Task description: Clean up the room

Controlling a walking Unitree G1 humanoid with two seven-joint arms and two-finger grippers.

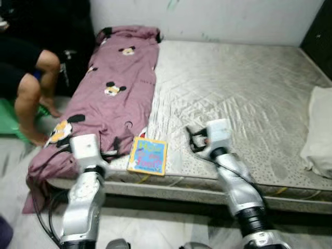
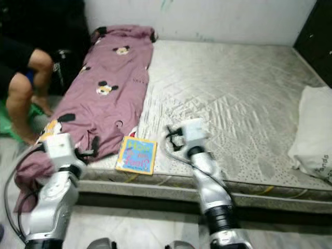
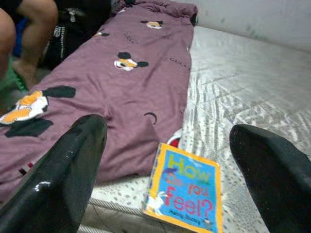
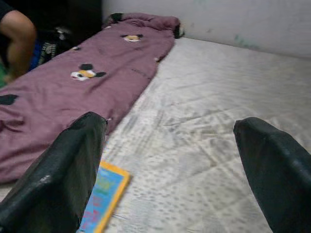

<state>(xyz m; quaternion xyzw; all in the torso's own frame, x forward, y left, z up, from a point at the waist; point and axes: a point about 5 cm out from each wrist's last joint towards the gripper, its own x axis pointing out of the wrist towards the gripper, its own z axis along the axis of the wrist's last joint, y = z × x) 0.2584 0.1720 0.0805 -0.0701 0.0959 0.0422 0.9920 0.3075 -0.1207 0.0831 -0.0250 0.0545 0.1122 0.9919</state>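
Yellow-edged blue picture book (image 3: 187,193), titled "How Do You Feel?", laid on near edge of grey quilted mattress (image 1: 244,88), beside mauve cartoon-mouse blanket (image 1: 116,83). Left gripper (image 3: 170,160) and right gripper (image 4: 170,160) held over near edge, fingers spread apart, nothing gripped.

A home bedroom: bare mattress (image 1: 244,98) on a bed base, cartoon-print blanket (image 1: 111,93) alongside.

Both silver arms raised forward, elbows bent. Left gripper (image 3: 170,160) with long black fingers (image 3: 63,179) spread wide apart, holding nothing. Right gripper (image 4: 170,165) likewise spread, fingers (image 4: 58,179) holding nothing.
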